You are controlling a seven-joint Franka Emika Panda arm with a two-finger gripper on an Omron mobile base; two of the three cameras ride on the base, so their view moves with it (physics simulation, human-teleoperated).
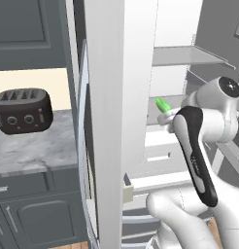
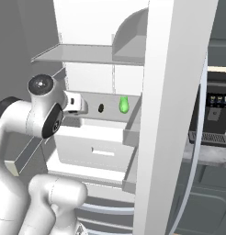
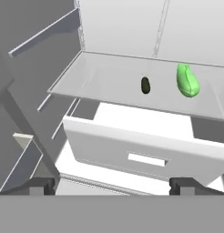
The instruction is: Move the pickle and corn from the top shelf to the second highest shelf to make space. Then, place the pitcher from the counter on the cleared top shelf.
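My gripper [image 3: 113, 184] has its jaws spread wide and holds nothing, aimed into the open white cabinet. The corn [image 3: 187, 80] lies on the second highest shelf [image 3: 104, 86], at about one o'clock from my fingertips, with the small dark pickle just beside it at its nine o'clock. I judge the pickle light, stiff and slippery; I'd pinch it across its narrow middle. Below the shelf, a white drawer [image 3: 145, 150] sits closed; I cannot tell its contents.
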